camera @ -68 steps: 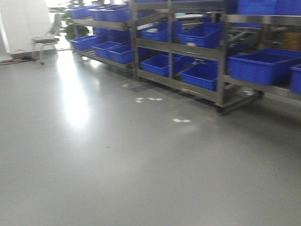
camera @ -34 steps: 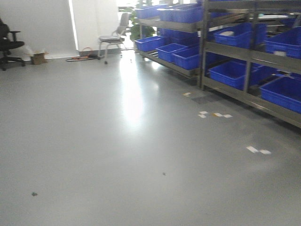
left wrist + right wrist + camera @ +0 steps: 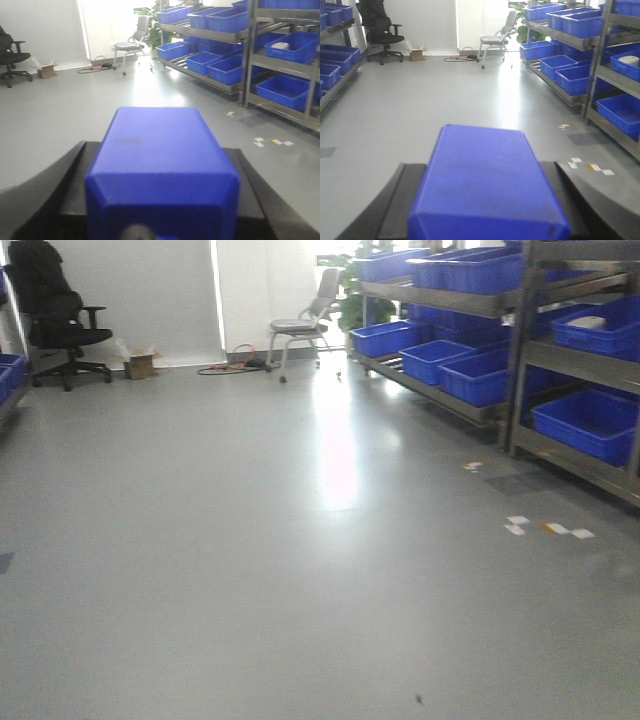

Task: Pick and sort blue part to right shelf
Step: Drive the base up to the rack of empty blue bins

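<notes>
Black swivel office chair (image 3: 60, 310) upper left; stainless-steel right shelf (image 3: 517, 360) with blue plastic bins (image 3: 585, 420) along right edge. Lower centre of wrist views: left gripper (image 3: 159, 147) clamped on blue rectangular plastic block (image 3: 160, 172); right gripper (image 3: 481, 164) clamped on second blue block (image 3: 487, 187).

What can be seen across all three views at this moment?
steel racks: at least two, silver, right side
bins: many, blue, on the racks' tiers
left bins: several, blue, on a rack at the left edge
white object: one, in an upper right bin
office chair: one, black, far left
chair: one, grey, far centre
cardboard box: one, brown, near the office chair
cables: a bundle, floor by the grey chair
floor markers: several, mostly white, before the racks
plant: one, green, behind the grey chair
blue block: one per wrist view, between black fingers
left end effector, right end effector: black, grip unclear
</notes>
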You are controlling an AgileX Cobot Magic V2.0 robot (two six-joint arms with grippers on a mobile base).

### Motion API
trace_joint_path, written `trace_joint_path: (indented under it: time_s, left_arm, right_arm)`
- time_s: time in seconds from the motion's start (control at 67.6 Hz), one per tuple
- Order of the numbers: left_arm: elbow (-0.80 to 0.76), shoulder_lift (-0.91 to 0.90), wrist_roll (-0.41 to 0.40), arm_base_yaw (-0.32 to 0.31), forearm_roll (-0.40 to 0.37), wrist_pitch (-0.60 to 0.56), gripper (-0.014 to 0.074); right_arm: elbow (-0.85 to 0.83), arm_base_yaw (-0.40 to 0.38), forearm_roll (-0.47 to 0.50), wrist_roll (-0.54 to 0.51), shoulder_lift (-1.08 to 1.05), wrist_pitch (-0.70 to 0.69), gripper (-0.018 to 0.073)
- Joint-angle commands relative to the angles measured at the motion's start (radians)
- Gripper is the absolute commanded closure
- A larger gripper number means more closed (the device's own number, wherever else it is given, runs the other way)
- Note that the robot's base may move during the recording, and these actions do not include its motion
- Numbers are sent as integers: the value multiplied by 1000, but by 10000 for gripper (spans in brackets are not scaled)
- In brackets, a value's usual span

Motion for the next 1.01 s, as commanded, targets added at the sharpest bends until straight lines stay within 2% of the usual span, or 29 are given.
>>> trace_joint_path:
  time_s: [0.0, 0.99]
  left_arm:
    - [-28, 18, 3, -2, 4, -90, 367]
    - [-28, 18, 3, -2, 4, -90, 367]
  right_arm:
    - [-24, -4, -16, -2, 17, -98, 298]
    - [-24, -4, -16, -2, 17, -98, 298]
